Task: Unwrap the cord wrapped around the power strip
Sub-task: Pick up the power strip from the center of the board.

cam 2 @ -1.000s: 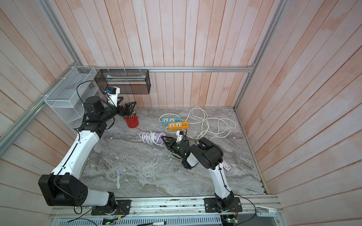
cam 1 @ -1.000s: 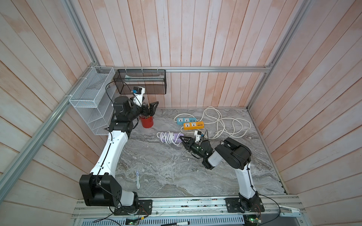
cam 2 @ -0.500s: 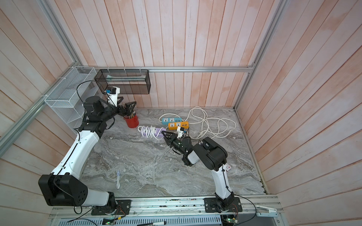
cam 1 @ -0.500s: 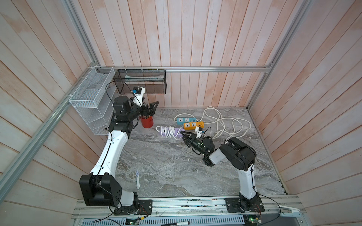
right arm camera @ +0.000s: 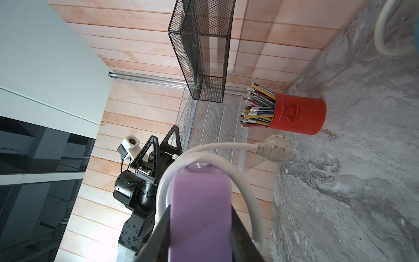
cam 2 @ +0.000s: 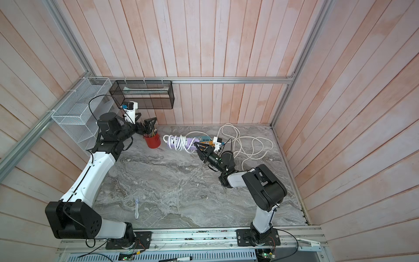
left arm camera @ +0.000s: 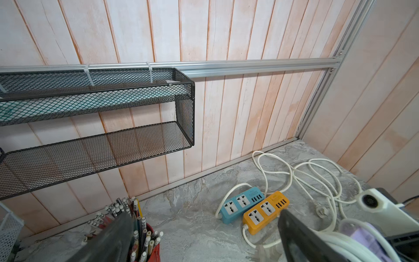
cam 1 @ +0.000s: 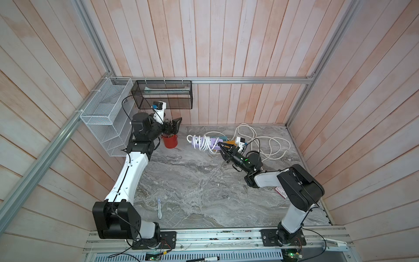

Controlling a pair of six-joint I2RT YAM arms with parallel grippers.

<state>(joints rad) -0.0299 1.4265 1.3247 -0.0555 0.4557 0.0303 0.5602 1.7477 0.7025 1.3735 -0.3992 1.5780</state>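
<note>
Clamping one end of the purple power strip (cam 1: 215, 145), the right fingers (right arm camera: 241, 240) hold it out sideways, well above the counter (cam 1: 181, 181), so the wound cord (cam 1: 203, 143) can be reached. White turns ring the strip's middle, and the plug (right arm camera: 277, 149) hangs loose at the far end. The left fingers (left arm camera: 301, 240) stand wide apart above the red cup (cam 1: 170, 141), holding nothing, probably ready to take the plug. The cup is crammed with pencils (right arm camera: 256, 108). The black mesh basket (cam 1: 163, 95) on the wall carries something flat and pale.

The left arm stands tall, its left gripper (cam 1: 174, 125) wide open. The right arm bends low, its right gripper (cam 1: 220, 148) pinching the purple power strip (cam 1: 194, 142) by its end.
</note>
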